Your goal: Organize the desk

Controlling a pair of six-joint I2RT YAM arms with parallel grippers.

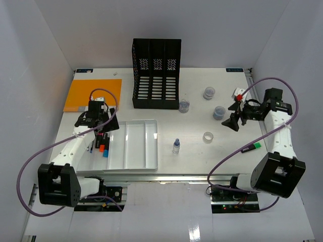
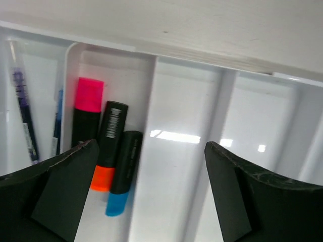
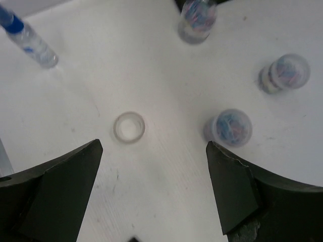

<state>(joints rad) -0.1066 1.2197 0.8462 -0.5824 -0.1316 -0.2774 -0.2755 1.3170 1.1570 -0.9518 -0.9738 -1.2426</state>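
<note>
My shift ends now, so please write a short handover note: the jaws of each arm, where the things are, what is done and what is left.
Jaws: the left gripper is open and empty, above the white tray, close to the highlighters. The right gripper is open and empty, above the right side of the desk.
Done: highlighters and pens lie in the tray's left compartments.
Left: three small jars, a clear ring, a blue-capped bottle and a green-capped marker are loose on the desk.
</note>
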